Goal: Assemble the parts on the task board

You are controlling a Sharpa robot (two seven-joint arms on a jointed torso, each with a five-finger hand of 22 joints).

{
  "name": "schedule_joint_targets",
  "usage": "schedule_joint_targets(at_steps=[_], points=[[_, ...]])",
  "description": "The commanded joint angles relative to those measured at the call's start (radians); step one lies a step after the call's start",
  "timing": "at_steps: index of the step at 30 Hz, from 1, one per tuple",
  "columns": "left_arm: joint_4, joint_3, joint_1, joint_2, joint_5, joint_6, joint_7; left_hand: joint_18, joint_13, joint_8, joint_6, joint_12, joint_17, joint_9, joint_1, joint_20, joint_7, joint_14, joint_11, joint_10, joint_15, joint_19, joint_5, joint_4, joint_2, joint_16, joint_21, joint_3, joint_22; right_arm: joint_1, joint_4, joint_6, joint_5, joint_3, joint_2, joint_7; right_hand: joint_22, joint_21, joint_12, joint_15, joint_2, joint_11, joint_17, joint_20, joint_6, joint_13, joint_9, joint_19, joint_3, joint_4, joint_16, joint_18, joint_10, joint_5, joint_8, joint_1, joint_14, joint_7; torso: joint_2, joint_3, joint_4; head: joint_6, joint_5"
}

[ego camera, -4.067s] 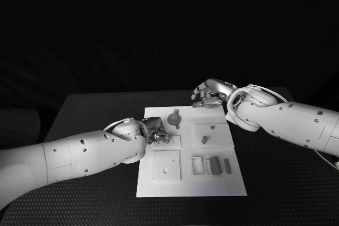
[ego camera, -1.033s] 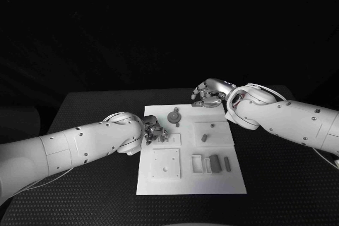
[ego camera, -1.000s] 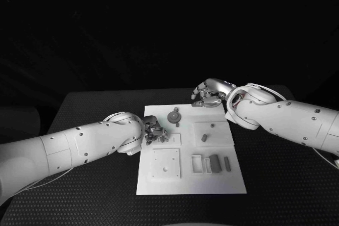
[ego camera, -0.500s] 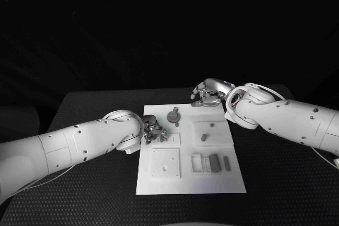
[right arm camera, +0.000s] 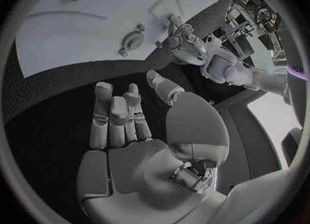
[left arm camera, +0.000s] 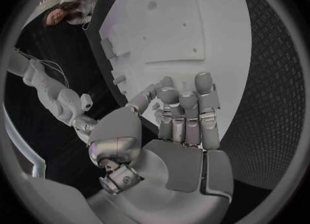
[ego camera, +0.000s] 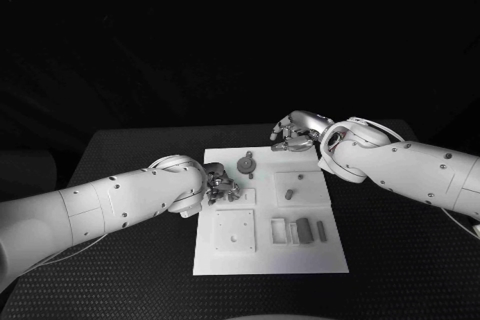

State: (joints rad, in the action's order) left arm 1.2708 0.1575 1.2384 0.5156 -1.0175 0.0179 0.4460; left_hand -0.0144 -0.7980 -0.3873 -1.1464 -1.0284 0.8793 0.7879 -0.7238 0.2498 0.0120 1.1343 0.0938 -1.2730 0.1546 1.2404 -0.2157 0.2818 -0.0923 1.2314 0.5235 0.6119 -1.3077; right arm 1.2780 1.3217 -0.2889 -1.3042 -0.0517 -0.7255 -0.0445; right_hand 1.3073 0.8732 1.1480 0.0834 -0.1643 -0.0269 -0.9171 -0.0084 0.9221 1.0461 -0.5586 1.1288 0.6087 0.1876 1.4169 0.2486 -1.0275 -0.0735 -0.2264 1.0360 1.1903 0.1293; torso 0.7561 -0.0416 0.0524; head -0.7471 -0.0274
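Left hand (ego camera: 221, 188): we see curled fingers at the white rectangular task board's (ego camera: 230, 264) left edge; grasp unclear.
Right hand (ego camera: 293, 135): we see its fingers apart, empty, over the black table's (ego camera: 130, 160) far edge.

A black tabletop (ego camera: 130, 157) with a fine dotted texture is seen, set against a dark background beyond its far edge.
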Motion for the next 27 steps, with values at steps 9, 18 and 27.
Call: schedule_joint_targets(at_steps=[9, 18, 27], points=[[-0.003, 0.0, 0.001, -0.004, -0.058, -0.009, 0.013, -0.008, 0.002, -0.006, -0.005, -0.006, -0.003, 0.009, -0.048, 0.0, -0.002, 0.004, 0.006, 0.003, 0.001, 0.006, 0.005, 0.006, -0.059, 0.007, 0.008, 0.011, -0.023, -0.001, 0.003, 0.011, 0.0, 0.0, -0.002, 0.009, 0.017, -0.006, -0.003, -0.005, 0.002, -0.002, 0.0, -0.004, -0.006, -0.001, 0.001, 0.004, -0.002, -0.003, -0.005, 0.013, 0.004, -0.005, 0.005, -0.005, 0.0, 0.012, 0.0, 0.0003, 0.0006, -0.001, 0.001], [-0.006, 0.0, 0.001, -0.004, -0.075, -0.023, 0.02, -0.009, 0.002, -0.007, -0.005, -0.007, -0.004, 0.013, -0.049, 0.001, -0.002, 0.004, 0.006, 0.002, 0.002, 0.007, 0.003, 0.006, -0.057, 0.009, 0.01, 0.012, -0.023, -0.001, 0.005, 0.011, 0.0, 0.0, -0.003, 0.009, 0.017, -0.007, -0.003, -0.005, 0.002, -0.002, 0.0, -0.004, -0.007, -0.001, 0.002, 0.004, -0.003, -0.003, -0.006, 0.013, 0.004, -0.005, 0.005, -0.005, 0.0, 0.012, 0.0, 0.0001, 0.0003, -0.001, 0.003], [-0.01, 0.001, 0.0, -0.013, -0.075, -0.036, 0.022, -0.009, 0.002, -0.007, -0.005, -0.008, -0.005, 0.015, -0.049, 0.001, -0.002, 0.005, 0.006, 0.002, 0.002, 0.007, 0.002, 0.006, -0.057, 0.009, 0.01, 0.012, -0.023, -0.001, 0.005, 0.011, 0.0, 0.0, -0.003, 0.009, 0.017, -0.007, -0.003, -0.005, 0.002, -0.002, 0.0, -0.004, -0.007, -0.001, 0.002, 0.004, -0.003, -0.003, -0.006, 0.013, 0.004, -0.005, 0.005, -0.005, 0.0, 0.012, 0.001, 0.0003, -0.0014, -0.002, 0.003]])
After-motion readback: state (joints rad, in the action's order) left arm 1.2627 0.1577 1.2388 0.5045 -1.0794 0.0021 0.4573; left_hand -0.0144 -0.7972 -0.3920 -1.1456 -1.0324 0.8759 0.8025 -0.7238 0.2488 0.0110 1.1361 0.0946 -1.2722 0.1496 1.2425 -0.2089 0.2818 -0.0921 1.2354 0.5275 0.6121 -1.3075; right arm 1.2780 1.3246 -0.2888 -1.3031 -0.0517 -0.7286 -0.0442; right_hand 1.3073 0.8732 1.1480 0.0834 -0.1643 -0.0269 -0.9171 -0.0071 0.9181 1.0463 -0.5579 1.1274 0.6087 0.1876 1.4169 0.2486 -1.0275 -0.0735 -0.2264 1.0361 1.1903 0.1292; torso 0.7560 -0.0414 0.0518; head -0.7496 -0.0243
